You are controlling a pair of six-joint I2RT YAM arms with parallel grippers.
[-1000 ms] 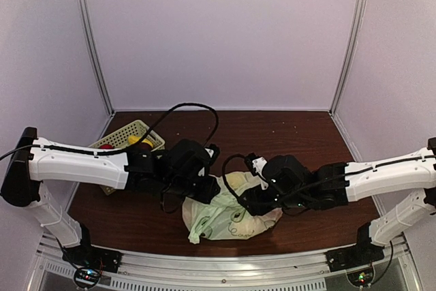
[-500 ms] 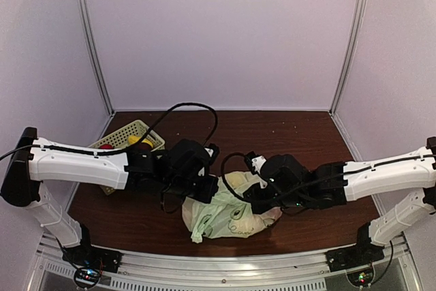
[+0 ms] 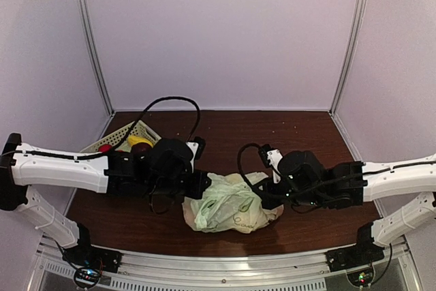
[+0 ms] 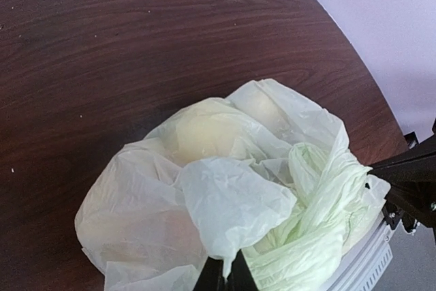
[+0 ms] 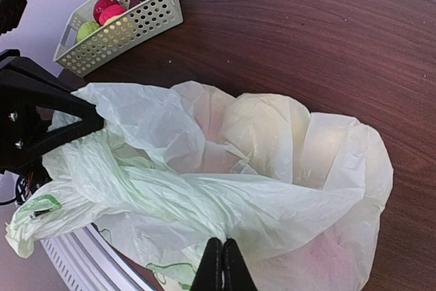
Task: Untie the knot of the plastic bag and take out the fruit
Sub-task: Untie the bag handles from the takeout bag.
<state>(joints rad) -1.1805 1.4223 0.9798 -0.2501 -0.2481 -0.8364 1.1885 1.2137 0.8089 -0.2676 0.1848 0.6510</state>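
The plastic bag [image 3: 228,204] lies slumped on the dark wood worktop [image 3: 300,134], near its front edge and between the two robot arms. The left claw [image 3: 203,185] meets the bag on its left side. Its fingers [image 4: 225,277] are pressed together on a flap of thin film, as the left wrist view shows. The right claw [image 3: 267,192] meets the bag on its right side. It too is pressed together, pinching the crinkled plastic at the bottom of its own wrist view.

Between the two claws a twisted band of greener plastic [image 5: 170,189] runs across the top of the bag. Whether a knot remains in it cannot be told. The fruit [image 4: 204,134] shows through the translucent skin only as pale yellowish and pinkish rounded lumps, all inside the bag.

A pale slotted basket [image 5: 136,28] sits well apart at the far left of the worktop, beyond the left arm. It holds red, green, yellow and dark round pieces.
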